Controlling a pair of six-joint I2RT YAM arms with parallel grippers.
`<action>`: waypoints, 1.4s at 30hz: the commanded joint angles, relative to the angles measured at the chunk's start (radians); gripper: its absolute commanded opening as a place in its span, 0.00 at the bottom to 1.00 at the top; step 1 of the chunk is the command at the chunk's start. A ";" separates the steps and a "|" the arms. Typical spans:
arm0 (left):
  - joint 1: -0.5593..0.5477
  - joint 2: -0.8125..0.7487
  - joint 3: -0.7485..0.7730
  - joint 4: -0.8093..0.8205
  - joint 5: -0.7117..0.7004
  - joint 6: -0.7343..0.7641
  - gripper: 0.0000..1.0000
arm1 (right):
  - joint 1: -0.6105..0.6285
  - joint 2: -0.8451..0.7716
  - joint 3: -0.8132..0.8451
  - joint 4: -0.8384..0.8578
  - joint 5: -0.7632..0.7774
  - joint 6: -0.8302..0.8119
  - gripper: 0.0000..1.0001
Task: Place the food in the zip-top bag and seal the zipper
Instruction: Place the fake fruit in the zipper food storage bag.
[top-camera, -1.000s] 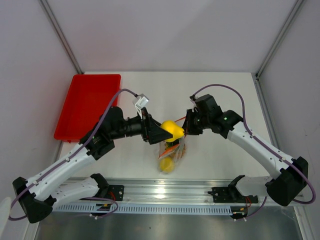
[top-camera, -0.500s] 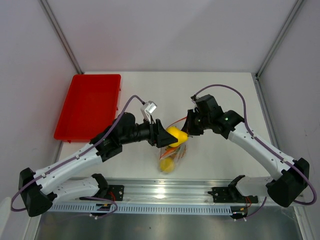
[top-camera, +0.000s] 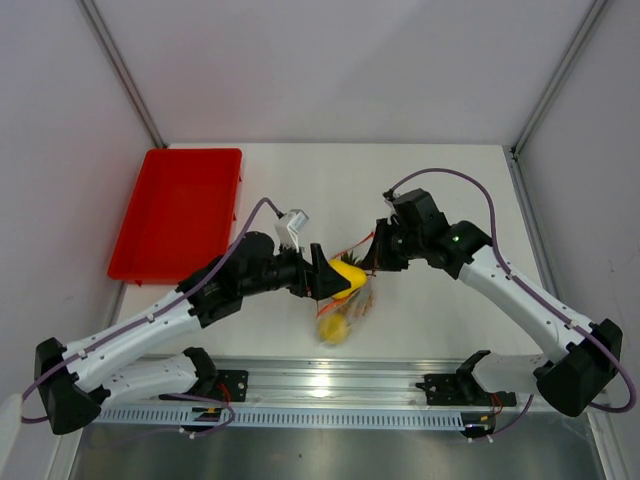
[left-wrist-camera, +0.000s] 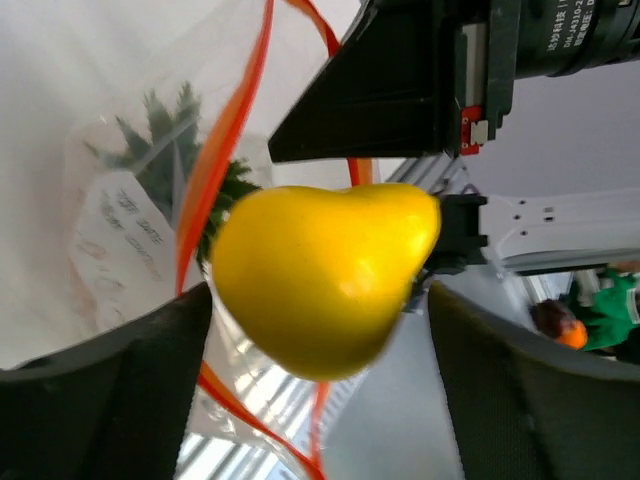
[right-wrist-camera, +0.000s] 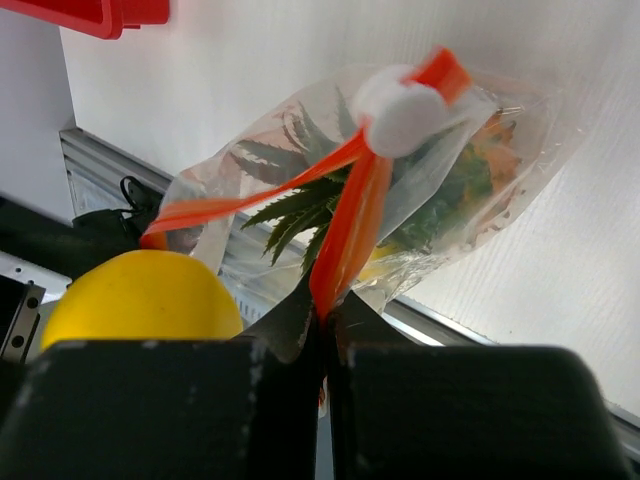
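Observation:
My left gripper (top-camera: 335, 275) is opening and letting go of the yellow lemon-like fruit (top-camera: 348, 272) at the open mouth of the clear zip-top bag (top-camera: 345, 305). In the left wrist view the fruit (left-wrist-camera: 325, 285) sits between my fingers, beside the bag's red zipper strip (left-wrist-camera: 225, 130). My right gripper (top-camera: 372, 258) is shut on the zipper strip (right-wrist-camera: 345, 220) and holds the bag hanging above the table. The pineapple's green leaves (right-wrist-camera: 300, 200) show inside the bag. A yellowish shape (top-camera: 333, 328) lies at the bag's bottom. I cannot make out the round green fruit.
A red plastic tray (top-camera: 175, 210) stands at the left of the table. A metal rail (top-camera: 330, 385) runs along the near edge, just below the hanging bag. Both arms meet over the table's near middle.
My left gripper has carried the yellow fruit down and slightly right, closer to the bag's mouth. The right gripper and the bag have hardly moved.

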 joint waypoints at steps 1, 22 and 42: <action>-0.034 -0.049 0.024 -0.070 -0.057 -0.022 0.93 | 0.004 -0.031 0.051 0.004 0.015 0.007 0.00; -0.089 -0.196 0.087 -0.267 -0.271 0.015 1.00 | 0.001 -0.055 0.081 -0.036 0.018 -0.015 0.00; -0.091 0.081 0.326 -0.256 -0.110 0.477 1.00 | -0.011 -0.061 0.063 -0.026 -0.002 0.008 0.00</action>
